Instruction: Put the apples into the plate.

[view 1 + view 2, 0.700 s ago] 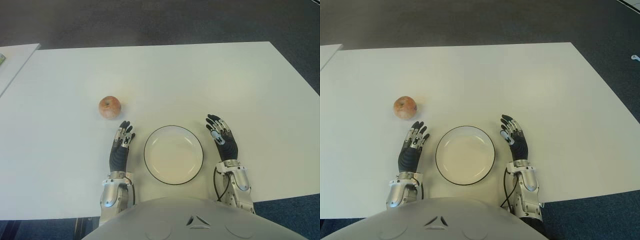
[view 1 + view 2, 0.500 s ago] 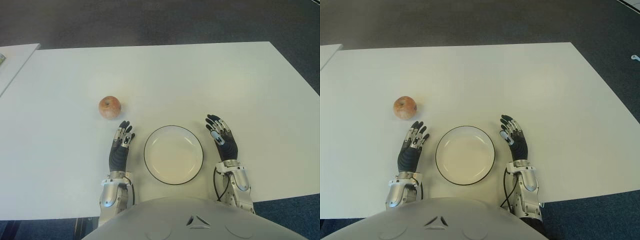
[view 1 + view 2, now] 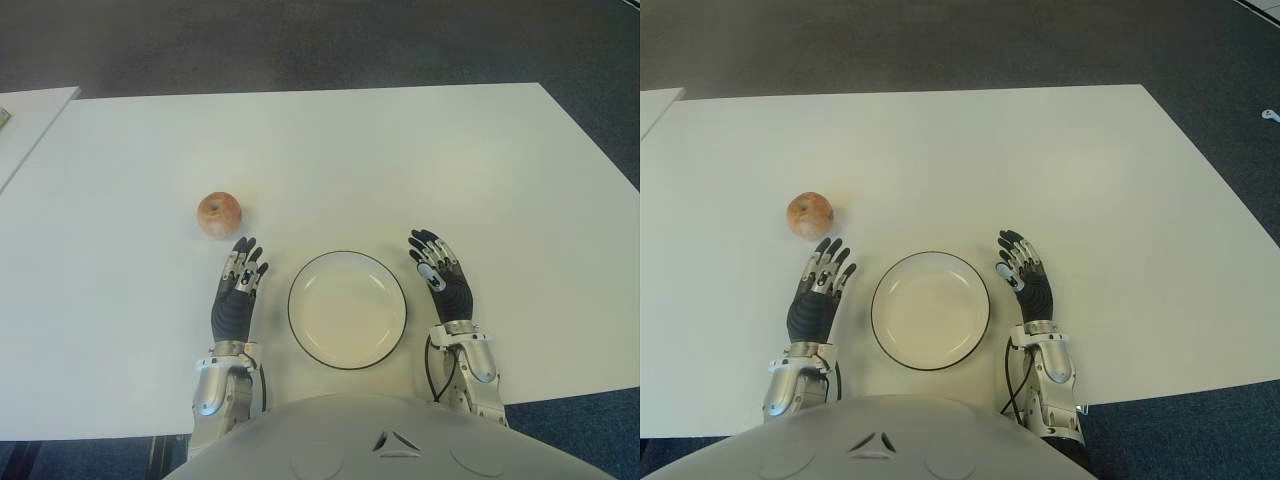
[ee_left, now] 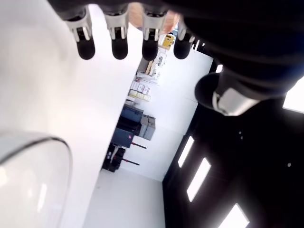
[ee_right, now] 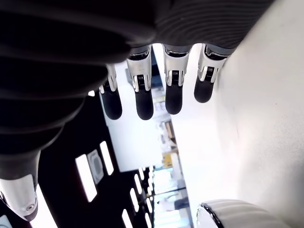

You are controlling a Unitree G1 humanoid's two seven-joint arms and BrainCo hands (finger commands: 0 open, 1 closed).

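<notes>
Fingers [image 3: 243, 262] of the left hand [image 3: 234, 296] are stretched out and a little spread, and they hold nothing; you can see this also in the left wrist view, where four fingertips [image 4: 119, 46] point away with the thumb apart from them. You find this hand on the left side of the plate [image 3: 347, 309], near the front edge of the white table [image 3: 400, 160], with its fingertips pointing toward the apple [image 3: 219, 214]. The fingertips are near the apple but do not touch it.

The right hand [image 3: 443, 283] is on the right side of the plate, just beside its rim. Its fingers [image 5: 142, 97] are also extended and slightly spread, and they grip nothing.

The plate is round and white with a thin dark rim, and it stands between the two hands, close to the robot's body. You see nothing inside it. The only apple in view lies on the bare table, to the far left of the plate and well apart from it. It is reddish with a yellow tint, and its stem hollow faces up.

At the far left you can see a corner of a second white table [image 3: 25, 120], separated from the main one by a narrow gap. No readable writing or label shows on any thing.
</notes>
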